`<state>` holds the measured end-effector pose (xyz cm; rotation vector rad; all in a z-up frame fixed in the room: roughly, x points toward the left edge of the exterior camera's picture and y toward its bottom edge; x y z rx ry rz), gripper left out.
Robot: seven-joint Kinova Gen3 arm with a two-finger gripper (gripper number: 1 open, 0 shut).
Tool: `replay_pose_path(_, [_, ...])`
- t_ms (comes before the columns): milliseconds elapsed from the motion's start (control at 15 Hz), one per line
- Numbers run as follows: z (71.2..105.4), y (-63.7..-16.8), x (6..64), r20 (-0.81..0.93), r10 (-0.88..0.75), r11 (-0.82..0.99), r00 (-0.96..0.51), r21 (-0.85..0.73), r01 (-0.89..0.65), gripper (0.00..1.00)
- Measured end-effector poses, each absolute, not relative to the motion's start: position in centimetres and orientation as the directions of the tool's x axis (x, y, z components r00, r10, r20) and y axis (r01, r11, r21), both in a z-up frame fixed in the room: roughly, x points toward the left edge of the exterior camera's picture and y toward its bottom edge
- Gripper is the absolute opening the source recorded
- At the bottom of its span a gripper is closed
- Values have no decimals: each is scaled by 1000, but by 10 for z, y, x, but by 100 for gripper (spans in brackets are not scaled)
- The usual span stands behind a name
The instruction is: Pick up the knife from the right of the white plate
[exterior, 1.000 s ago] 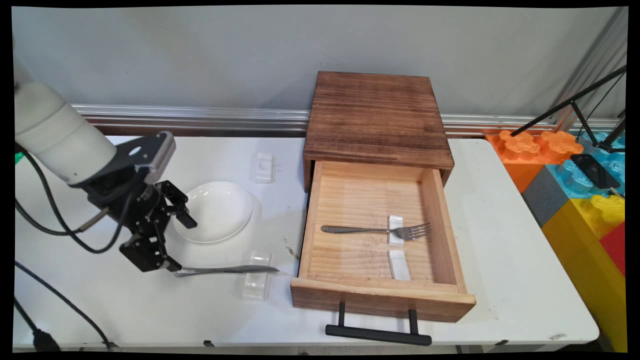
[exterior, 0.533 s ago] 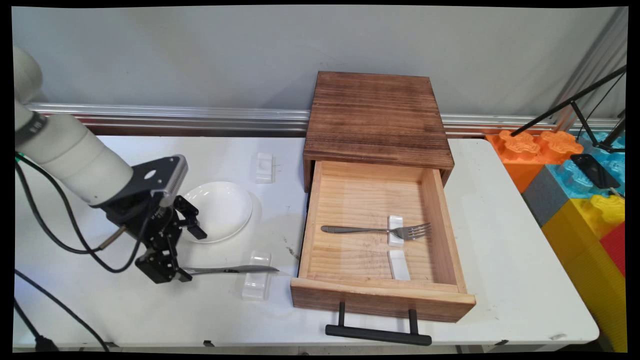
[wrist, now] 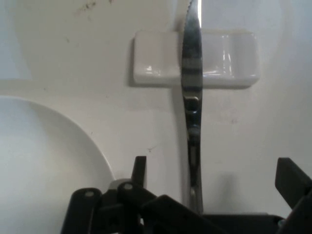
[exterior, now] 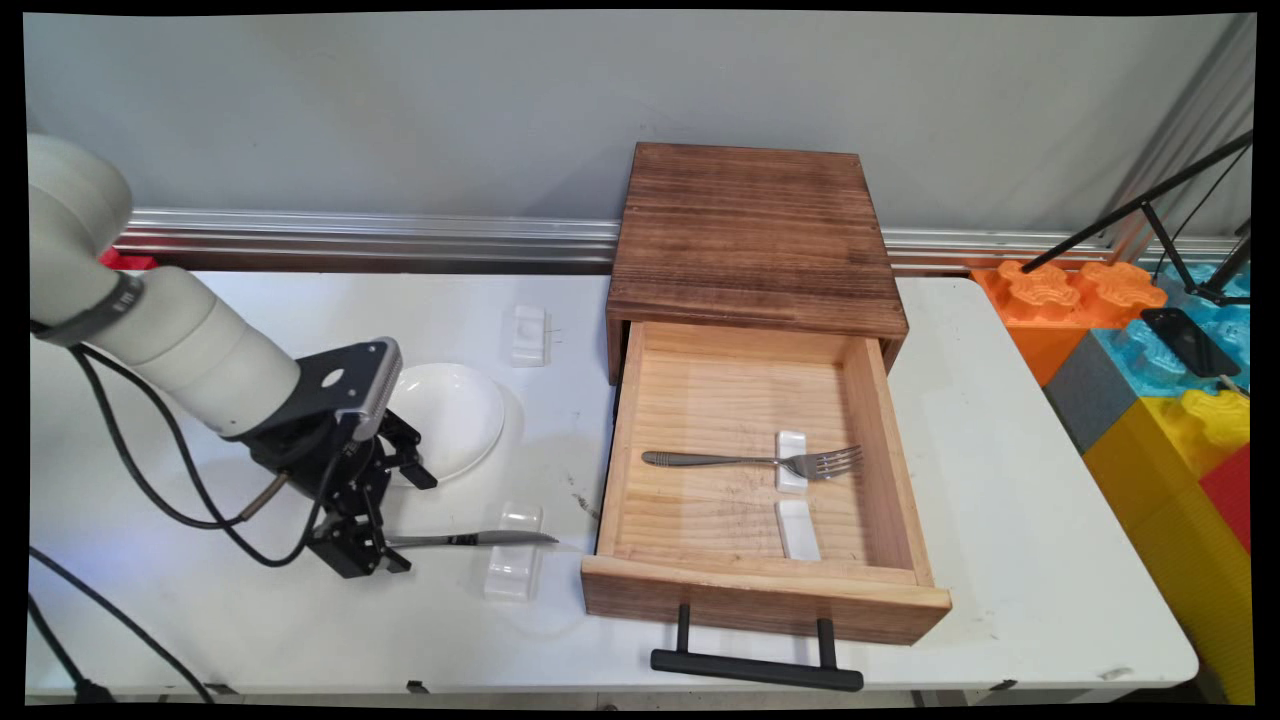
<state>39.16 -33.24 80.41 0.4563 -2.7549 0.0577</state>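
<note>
Gripper (exterior: 392, 512) hovers above the table (exterior: 1000, 500) with its fingers spread apart over the knife (exterior: 470, 539) handle, not squeezing it. The blade lies across a little white rest (exterior: 513, 560), right next to the plate (exterior: 450, 420).

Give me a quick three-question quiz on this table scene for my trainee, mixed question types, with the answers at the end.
1. True or false: the fork lies inside the open drawer.
2. The knife has its blade lying across: A a napkin, B a white rest, C a spoon.
3. Fill in: the gripper has its fingers ___, one on either side of the knife's handle.
Key: 1 true; 2 B; 3 open.
</note>
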Motion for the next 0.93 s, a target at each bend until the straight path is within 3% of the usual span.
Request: replay_pose_path(933, [772, -341, 380, 356, -302, 946, -885, -5, -324, 100])
